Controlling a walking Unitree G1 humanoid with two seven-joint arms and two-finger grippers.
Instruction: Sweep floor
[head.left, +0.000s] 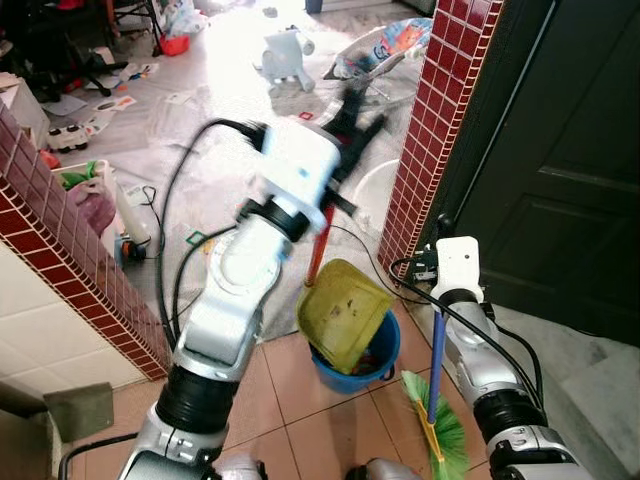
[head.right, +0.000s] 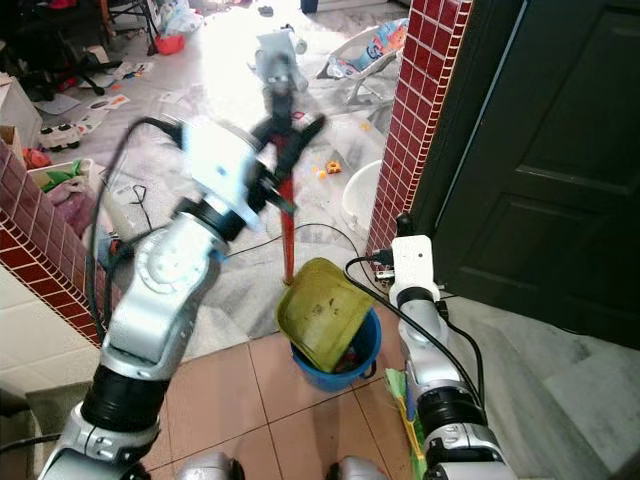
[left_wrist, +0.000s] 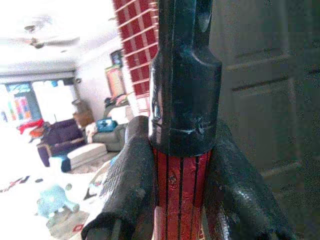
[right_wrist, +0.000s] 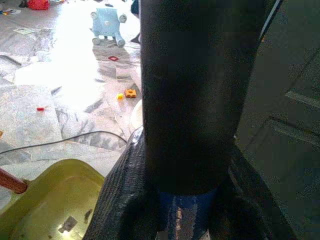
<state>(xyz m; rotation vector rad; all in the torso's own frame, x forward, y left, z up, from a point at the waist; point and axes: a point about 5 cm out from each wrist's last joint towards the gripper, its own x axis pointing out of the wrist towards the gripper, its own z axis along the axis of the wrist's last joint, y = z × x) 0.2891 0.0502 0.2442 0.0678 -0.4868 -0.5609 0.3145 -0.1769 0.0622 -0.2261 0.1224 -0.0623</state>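
My left gripper (head.left: 352, 118) is smeared by motion blur in the head views, so I can't make out its fingers there, and the top of the dustpan handle (head.left: 318, 248) is lost behind that arm. The yellow-green dustpan (head.left: 345, 312) covers most of the blue bucket (head.left: 376, 363), hiding what's inside. The broom (head.left: 436, 400) runs off the bottom edge, and its upper handle is hidden behind my right wrist.

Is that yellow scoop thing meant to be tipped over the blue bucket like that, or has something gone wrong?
Nothing looks wrong. The left gripper holds the red handle so the yellow dustpan tilts into the blue bucket, seemingly to empty it. The right gripper holds the broom upright. Toys and papers clutter the floor beyond.
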